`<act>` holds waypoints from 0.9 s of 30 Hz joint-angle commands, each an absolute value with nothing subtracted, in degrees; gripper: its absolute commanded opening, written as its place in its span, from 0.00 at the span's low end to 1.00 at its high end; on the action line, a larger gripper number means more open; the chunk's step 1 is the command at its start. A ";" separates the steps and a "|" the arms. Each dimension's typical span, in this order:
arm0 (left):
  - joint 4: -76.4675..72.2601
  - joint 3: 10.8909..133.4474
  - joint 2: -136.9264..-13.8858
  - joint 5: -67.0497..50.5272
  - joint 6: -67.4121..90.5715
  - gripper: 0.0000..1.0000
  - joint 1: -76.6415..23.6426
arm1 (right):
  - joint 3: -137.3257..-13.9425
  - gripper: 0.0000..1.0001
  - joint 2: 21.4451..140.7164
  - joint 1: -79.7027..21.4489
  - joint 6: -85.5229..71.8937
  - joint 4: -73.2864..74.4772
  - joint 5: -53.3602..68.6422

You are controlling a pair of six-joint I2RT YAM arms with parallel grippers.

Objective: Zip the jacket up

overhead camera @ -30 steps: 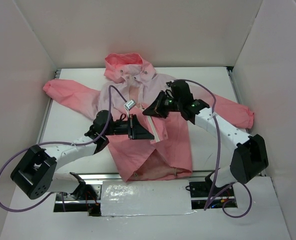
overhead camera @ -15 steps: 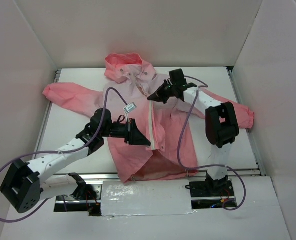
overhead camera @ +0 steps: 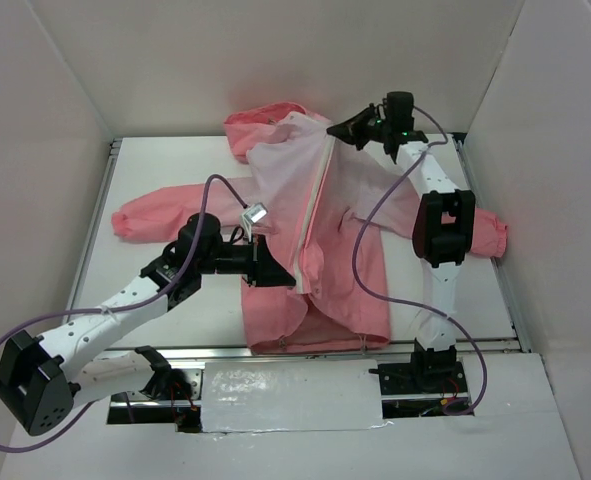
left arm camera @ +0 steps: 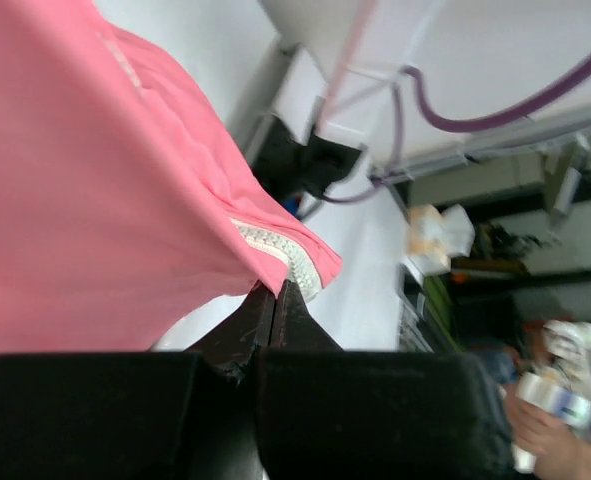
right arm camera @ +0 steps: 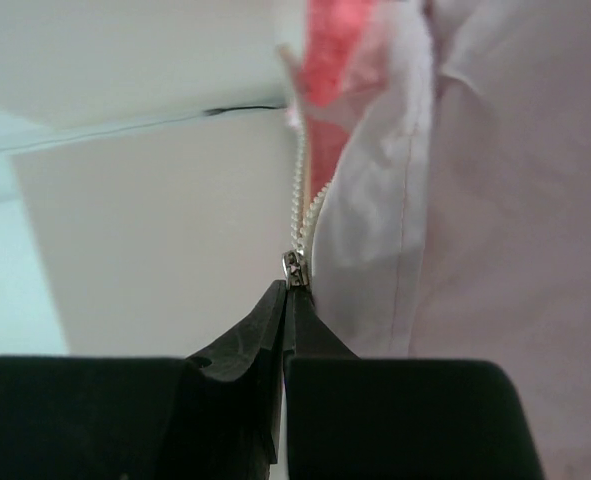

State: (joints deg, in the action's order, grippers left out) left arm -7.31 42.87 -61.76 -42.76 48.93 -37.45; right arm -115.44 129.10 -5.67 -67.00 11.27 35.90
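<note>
Hem end of thin pale-to-coral pink hooded jacket, lying on white table, sits clamped in left gripper, the nearer arm. White front zipper runs away toward the collar, where right gripper pinches the small metal slider.

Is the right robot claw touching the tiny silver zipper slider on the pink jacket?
Touching. The right wrist view shows the right gripper shut, its black tips pinching the small silver zipper slider on the thin pink hooded jacket.
</note>
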 commanded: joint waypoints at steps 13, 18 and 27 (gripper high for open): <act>21.88 47.02 -75.75 -18.28 42.89 0.00 -37.09 | -137.11 0.00 128.76 7.21 -69.61 -8.09 38.14; 17.51 46.05 -79.28 -21.87 43.24 0.00 -37.09 | -128.89 0.00 123.07 6.24 -64.28 -6.43 38.59; 16.61 49.92 -76.91 -30.83 38.50 0.00 -40.07 | -114.06 0.00 112.23 2.72 -50.98 -1.24 21.17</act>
State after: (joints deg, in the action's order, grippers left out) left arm 8.73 48.86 -78.74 -22.48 41.30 -38.17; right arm -110.52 115.59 0.95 -54.89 6.48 31.18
